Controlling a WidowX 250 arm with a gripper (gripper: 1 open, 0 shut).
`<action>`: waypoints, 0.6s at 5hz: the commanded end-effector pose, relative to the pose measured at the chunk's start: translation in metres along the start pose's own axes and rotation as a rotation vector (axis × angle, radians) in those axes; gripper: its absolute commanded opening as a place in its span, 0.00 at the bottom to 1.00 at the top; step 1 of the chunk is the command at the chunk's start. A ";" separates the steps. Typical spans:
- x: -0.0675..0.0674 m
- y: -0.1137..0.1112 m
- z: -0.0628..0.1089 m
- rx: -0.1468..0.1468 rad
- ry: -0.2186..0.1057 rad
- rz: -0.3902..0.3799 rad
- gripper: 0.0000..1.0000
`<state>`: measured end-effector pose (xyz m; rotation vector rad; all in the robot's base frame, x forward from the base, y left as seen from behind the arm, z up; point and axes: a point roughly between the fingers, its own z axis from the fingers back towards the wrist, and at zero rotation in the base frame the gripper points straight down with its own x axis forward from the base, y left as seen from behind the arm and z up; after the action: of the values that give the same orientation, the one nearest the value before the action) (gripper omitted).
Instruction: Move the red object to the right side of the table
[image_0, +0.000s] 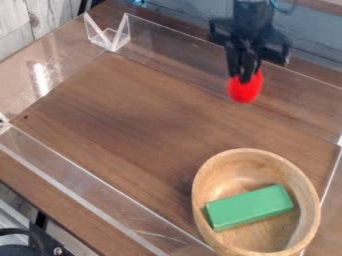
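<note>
The red object (243, 88), a small strawberry-shaped toy, hangs from my gripper (246, 72) over the far right part of the table (120, 110). The black fingers point down and are shut on the toy's top, which hides its green leaves. The toy appears lifted a little above the dark wood surface, well back from the wooden bowl.
A round light wooden bowl (222, 180) holding a green rectangular block (249, 208) stands at the front right. Low clear acrylic walls (80, 185) edge the tabletop, with a small clear folded piece (107, 32) at the back left.
</note>
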<state>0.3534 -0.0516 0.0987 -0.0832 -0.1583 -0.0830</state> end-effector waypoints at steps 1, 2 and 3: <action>0.000 -0.012 -0.004 -0.016 -0.044 0.023 0.00; -0.003 -0.022 -0.016 -0.039 -0.045 -0.006 0.00; -0.004 -0.027 -0.026 -0.050 -0.045 -0.054 0.00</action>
<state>0.3458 -0.0762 0.0596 -0.1258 -0.1557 -0.1206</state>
